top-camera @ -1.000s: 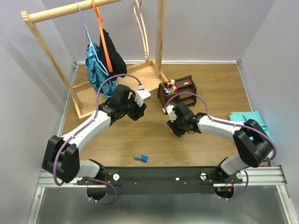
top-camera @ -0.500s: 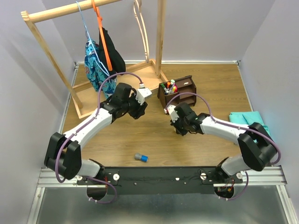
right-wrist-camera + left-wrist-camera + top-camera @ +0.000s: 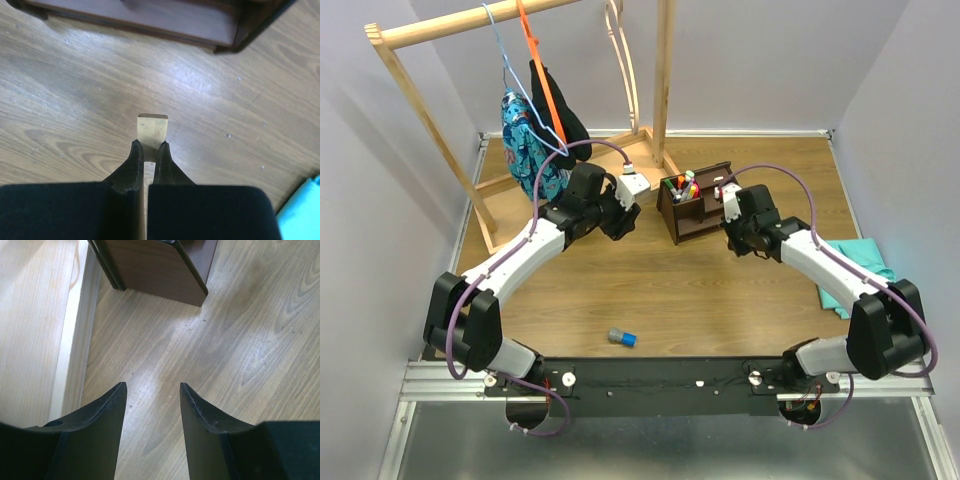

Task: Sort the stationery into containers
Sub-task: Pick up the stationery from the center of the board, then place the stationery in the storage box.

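Now, your right gripper [image 3: 149, 149] is pinching the cube [image 3: 152, 127]. The two dark fingers are pressed together on its near end, and the tan block sticks out past their tips. It hangs over bare table [image 3: 75, 100], just short of the organiser [image 3: 150, 17], whose dark brown base runs across the top of the right wrist view. The cube is clear of the wood below it. A corner of the teal cloth [image 3: 306, 210] shows at the lower right there.

From above, you see the organiser standing toward the far side of the table, between your two wrists. The right arm reaches in from its right side and the left arm from its left. The markers [image 3: 685, 186] stand upright at its left end, coloured caps up.

Your left gripper [image 3: 152, 390] is spread, with nothing between the fingers; only wood grain shows in the gap. It points down at the table near the organiser's corner, and the pale base of the rack [image 3: 30, 315] lies along the left edge of that view.

The cylinder [image 3: 622, 338] lies on its side on the table near the arm bases, well apart from both grippers and from the organiser. Its blue end points right. The rack stands at the far left, with clothes [image 3: 535, 130] hung from its bar.
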Robot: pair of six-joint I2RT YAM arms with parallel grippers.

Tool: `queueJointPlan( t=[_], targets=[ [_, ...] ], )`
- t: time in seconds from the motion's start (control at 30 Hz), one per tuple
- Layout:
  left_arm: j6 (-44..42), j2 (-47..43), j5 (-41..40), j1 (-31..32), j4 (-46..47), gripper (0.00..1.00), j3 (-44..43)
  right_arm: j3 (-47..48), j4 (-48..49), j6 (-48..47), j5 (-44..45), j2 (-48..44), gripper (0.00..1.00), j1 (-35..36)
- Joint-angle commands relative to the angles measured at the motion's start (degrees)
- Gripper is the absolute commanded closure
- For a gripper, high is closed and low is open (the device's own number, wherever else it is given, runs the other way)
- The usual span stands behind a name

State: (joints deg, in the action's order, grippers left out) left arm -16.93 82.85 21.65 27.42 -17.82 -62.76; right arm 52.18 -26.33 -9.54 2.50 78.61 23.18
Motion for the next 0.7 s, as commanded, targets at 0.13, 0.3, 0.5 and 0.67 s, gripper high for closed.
queueJointPlan(
  t=[0.13, 0.3, 0.5, 0.67],
  targets=[
    [2.42, 0.21, 1.29, -0.26, 2.53, 0.45, -0.96, 7.39, 4.35, -1.54, 0.66, 6.46, 0.99, -0.94],
    [3.3, 0.38, 2.43, -0.26, 3.06, 0.45, -0.52, 9.78, 5.49, -1.18, 1.1, 9.28, 1.0, -1.38],
    [2.95, 1.0, 2.17, -0.35, 3.15, 0.46, -1.13, 10.75, 6.55, -1.18, 2.15, 11.56, 1.0, -1.38],
    [3.39, 1.26, 2.43, -0.35, 3.58, 0.46, -0.87, 11.8, 7.34, -0.48, 2.15, 13.76, 0.99, -1.38]
  ],
)
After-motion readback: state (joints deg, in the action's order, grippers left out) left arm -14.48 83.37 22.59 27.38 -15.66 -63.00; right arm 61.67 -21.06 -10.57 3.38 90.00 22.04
